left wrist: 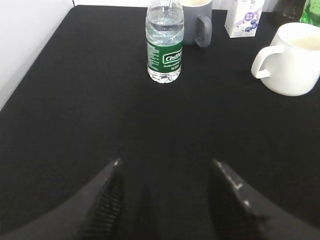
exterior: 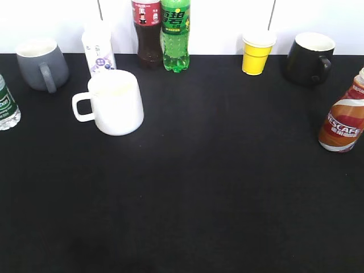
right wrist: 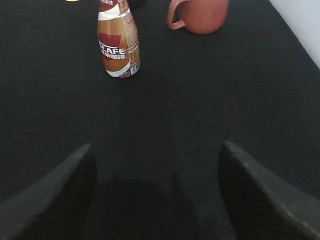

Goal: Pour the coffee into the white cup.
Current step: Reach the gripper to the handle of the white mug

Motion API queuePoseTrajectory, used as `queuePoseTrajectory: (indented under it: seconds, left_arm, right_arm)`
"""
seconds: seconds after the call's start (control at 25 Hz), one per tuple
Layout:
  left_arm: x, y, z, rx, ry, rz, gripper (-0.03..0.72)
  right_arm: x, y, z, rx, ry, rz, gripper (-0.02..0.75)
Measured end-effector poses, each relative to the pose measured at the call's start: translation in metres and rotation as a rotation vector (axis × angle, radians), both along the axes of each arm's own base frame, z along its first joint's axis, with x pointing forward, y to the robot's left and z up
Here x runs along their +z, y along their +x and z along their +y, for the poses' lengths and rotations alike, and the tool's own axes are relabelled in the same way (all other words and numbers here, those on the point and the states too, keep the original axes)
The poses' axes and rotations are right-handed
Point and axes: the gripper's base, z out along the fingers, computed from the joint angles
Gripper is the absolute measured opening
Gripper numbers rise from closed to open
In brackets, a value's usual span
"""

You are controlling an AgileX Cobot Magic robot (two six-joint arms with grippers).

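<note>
Clearly nothing is done yet: both claws are empty. The right gripper [right wrist: 155,175] hangs well above the black table [exterior: 227,199] with its jaws spread wide, nothing between them; ahead of it, well apart, stands the coffee [right wrist: 118,42], upright, with a brown mug [right wrist: 199,15] beyond. The left gripper [left wrist: 167,195] is likewise released, well above the cloth, facing a water bottle [left wrist: 164,42] and, further right, the white cup [left wrist: 292,57]. In the exterior view the coffee sits at the far right edge, the cup left of centre, upright. Grasping, carrying and pouring all remain, by this reading.
</note>
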Motion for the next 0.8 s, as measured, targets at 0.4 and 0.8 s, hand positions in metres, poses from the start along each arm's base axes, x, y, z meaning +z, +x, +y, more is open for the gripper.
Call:
queuePoseTrajectory:
  seconds: [0.4, 0.8]
  left_arm:
    - [0.002, 0.0, 0.0, 0.0, 0.001, -0.013, 0.417]
    - [0.086, 0.128, 0.013, -0.023, 0.047, -0.335, 0.417]
  right_arm:
    - [0.0, 0.0, 0.0, 0.0, 0.0, 0.0, 0.574]
    - [0.0, 0.0, 0.0, 0.0, 0.0, 0.0, 0.574]
